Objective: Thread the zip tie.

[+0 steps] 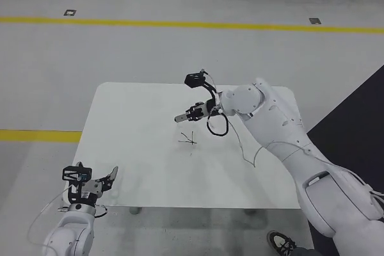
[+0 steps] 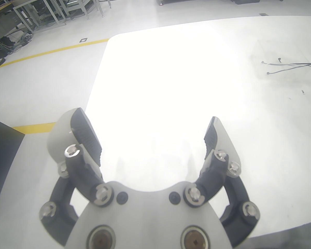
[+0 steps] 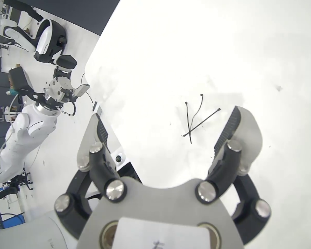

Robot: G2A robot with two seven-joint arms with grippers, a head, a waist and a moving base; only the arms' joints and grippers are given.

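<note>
Three thin black zip ties [image 1: 189, 139] lie crossed in a small bundle near the middle of the white table [image 1: 134, 121]. My right gripper [image 1: 178, 119] hovers just beyond them, open and empty. In the right wrist view the zip ties [image 3: 197, 120] lie between its spread fingers [image 3: 233, 125], on the table below. My left gripper [image 1: 104, 176] sits at the table's near left corner, open with nothing in it. From the left wrist view the zip ties [image 2: 287, 67] are far off across the table from that gripper [image 2: 146, 123]. The right wrist view also shows the left gripper [image 3: 75, 89] beyond the table's edge.
A tiny black scrap [image 2: 302, 92] lies near the ties. A dark panel [image 1: 365, 109] stands beside the table on the right. Yellow floor lines [image 1: 179, 24] run past the table, and shelving and equipment [image 2: 41, 3] stand in the room behind.
</note>
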